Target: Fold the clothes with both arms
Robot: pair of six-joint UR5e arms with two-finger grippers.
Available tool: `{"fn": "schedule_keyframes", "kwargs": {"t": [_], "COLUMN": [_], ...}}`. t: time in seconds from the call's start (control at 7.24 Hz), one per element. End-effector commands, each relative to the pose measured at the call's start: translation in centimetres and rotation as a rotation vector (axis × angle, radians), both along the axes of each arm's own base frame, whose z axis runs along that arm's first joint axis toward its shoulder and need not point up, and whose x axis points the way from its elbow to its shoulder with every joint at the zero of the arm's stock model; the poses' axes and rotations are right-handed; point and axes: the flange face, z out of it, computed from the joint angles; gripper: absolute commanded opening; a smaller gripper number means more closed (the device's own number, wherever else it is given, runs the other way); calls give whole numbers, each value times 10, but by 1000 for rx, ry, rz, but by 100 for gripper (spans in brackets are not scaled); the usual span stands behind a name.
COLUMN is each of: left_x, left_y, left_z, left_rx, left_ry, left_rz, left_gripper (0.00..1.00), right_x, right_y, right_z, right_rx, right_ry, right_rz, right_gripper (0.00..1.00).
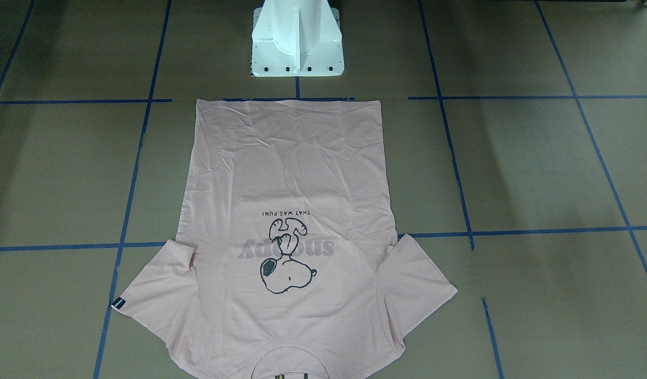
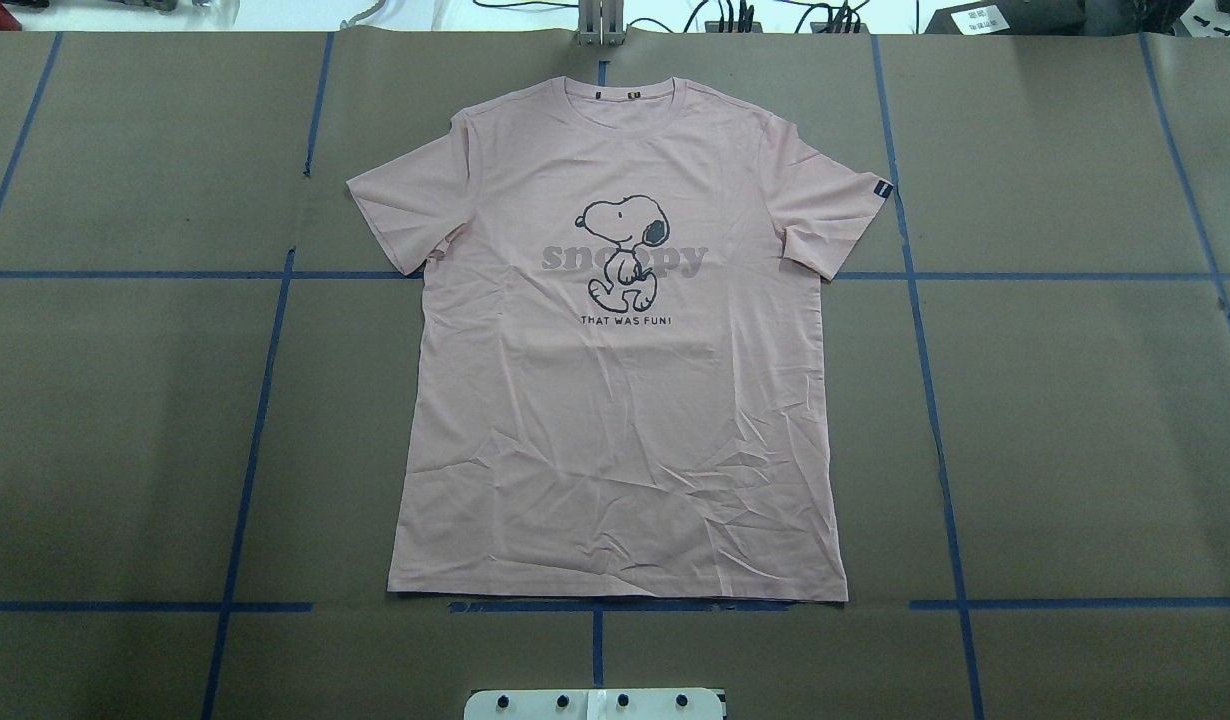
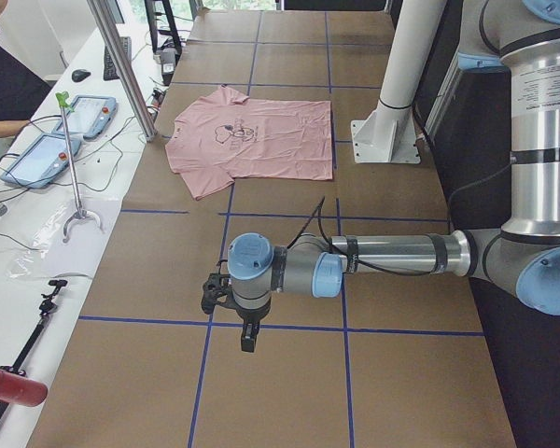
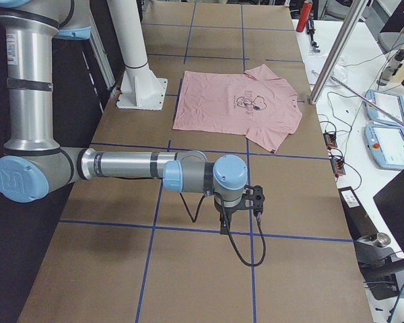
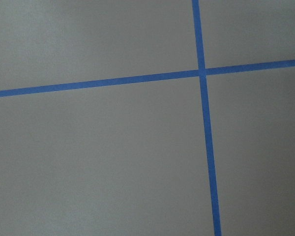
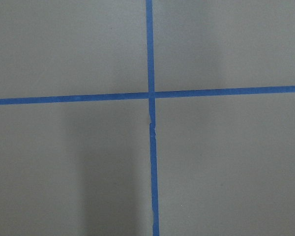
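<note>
waiting to begin, by the look of it: the pale pink t-shirt (image 2: 615, 400) lies spread flat and print-up in the middle of the counter (image 2: 125, 400), collar (image 2: 625, 100) on the side far from the robot, hem (image 2: 615, 590) near the white pedestal (image 1: 297, 42), sleeves (image 2: 405, 205) out to either side, and there is no fold in it yet. neither arm touches it. the left arm (image 3: 392, 254) reaches out low and level over bare counter, well off to its own side of the shirt, wrist turned so the left tool (image 3: 248, 336) points straight down. the right arm (image 4: 128, 165) mirrors it on the other side, the right tool (image 4: 224, 225) hanging likewise above the blue tape lines (image 6: 150, 96). each wrist camera shows only counter and tape, no fingers, and from the table ends i cannot tell how far either tool stands open, though nothing hangs from either. i'd judge the first move calls for both arms to swing in toward the shirt, perhaps one to a sleeve and one to a hem corner, and to pinch only the cloth edge so the wrinkled body isn't dragged out of square
</note>
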Motion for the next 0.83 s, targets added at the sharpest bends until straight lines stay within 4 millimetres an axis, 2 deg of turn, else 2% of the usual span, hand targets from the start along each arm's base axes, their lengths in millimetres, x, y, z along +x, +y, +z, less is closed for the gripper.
{"fn": "schedule_keyframes", "kwargs": {"t": [0.0,0.14,0.28,0.41,0.55,0.69], "left_x": [0,3,4,7,17,45], "left_y": [-8,-24,-59,-80,-92,-96], "left_z": [-13,-42,-83,-111,-140,-161], "left_rx": [28,81,163,223,321,508], "left_ry": [-6,-8,5,35,106,128], "left_rz": [0,0,0,12,37,93], "left_gripper": [100,100,100,100,100,100], "right_x": [-13,-24,-46,-68,-135,-173], "right_y": [-5,-18,-59,-87,-115,-135], "right_z": [-1,-14,-58,-80,-117,-134], "right_rx": [3,28,130,180,307,264], "right_ry": [11,5,6,-5,-20,-55], "right_rz": [-25,-46,-88,-124,-229,-168], "right_gripper": [100,100,100,100,100,100]}}
